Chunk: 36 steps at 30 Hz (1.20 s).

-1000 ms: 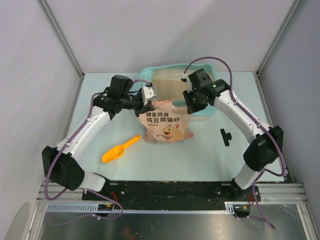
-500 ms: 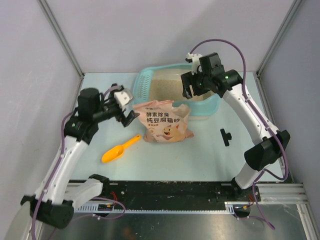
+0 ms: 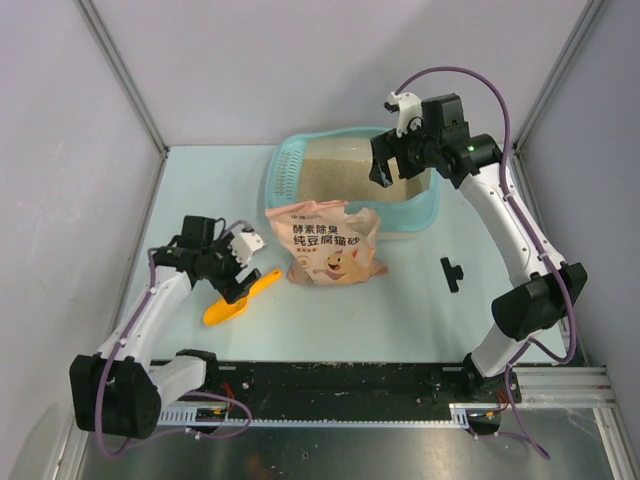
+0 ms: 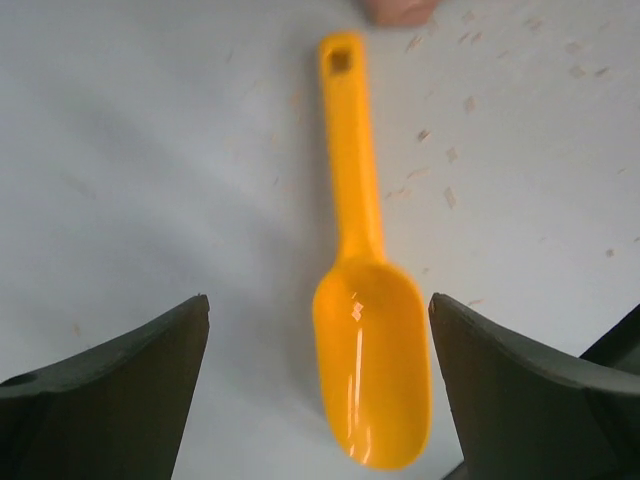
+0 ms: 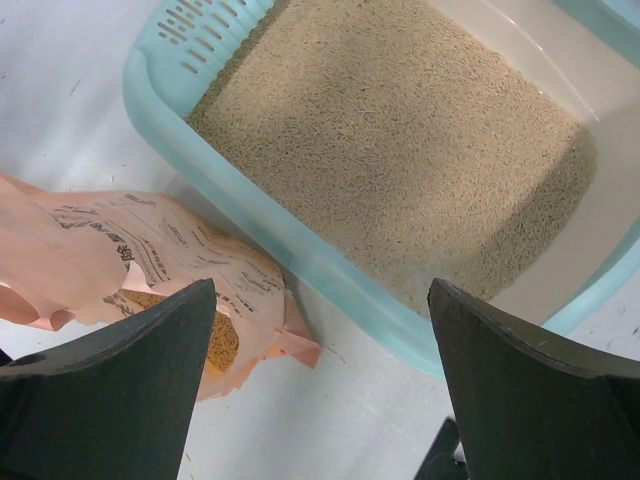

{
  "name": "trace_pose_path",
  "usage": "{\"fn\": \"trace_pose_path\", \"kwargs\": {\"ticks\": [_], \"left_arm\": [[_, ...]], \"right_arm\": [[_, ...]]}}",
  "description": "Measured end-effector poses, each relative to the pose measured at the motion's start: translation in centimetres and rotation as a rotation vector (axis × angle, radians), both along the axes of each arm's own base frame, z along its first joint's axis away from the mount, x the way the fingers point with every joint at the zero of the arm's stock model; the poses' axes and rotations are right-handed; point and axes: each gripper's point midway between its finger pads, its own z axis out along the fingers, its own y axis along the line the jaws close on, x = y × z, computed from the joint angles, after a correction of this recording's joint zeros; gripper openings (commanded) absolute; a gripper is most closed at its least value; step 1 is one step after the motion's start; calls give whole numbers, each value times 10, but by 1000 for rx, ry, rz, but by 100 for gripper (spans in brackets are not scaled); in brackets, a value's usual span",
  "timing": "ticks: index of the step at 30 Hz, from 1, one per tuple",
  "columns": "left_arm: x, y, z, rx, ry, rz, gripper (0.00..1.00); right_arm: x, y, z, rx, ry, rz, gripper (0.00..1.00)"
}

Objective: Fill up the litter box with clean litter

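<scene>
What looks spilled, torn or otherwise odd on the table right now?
Stray specks, probably litter, dot the table around the orange scoop. The pink bag lies flat by the litter box, torn mouth gaping. Inside the box the clean litter sits unevenly, leaving bare floor at one end.

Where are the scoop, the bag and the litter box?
scoop (image 4: 372,360), left wrist view, on its bowl
bag (image 3: 328,245), top view, on its printed front
litter box (image 5: 300,250), right wrist view, on its near wall
</scene>
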Motion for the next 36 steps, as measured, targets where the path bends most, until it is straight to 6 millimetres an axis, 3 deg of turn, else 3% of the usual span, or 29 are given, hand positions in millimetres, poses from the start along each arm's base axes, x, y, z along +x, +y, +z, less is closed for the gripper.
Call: {"fn": "trace_pose_path", "kwargs": {"ticks": [5, 9, 14, 19, 27, 33, 36], "left_arm": [[2, 36, -13, 14, 87, 113, 75], [3, 47, -29, -14, 197, 122, 61], [-8, 43, -51, -42, 322, 72, 44], [-17, 37, -67, -76, 410, 27, 33], [-20, 32, -73, -107, 444, -3, 18], [-22, 30, -75, -116, 444, -9, 1], [-26, 31, -76, -110, 440, -7, 0]], "right_arm": [[-2, 2, -7, 4, 7, 9, 91], [-7, 1, -12, 3, 19, 14, 89], [-7, 1, -9, 7, 11, 14, 89], [-7, 1, -4, 12, -5, 13, 89], [-6, 2, -3, 14, -15, 13, 89], [-6, 4, -3, 10, -18, 14, 89], [-7, 5, -5, 7, -14, 20, 89]]}}
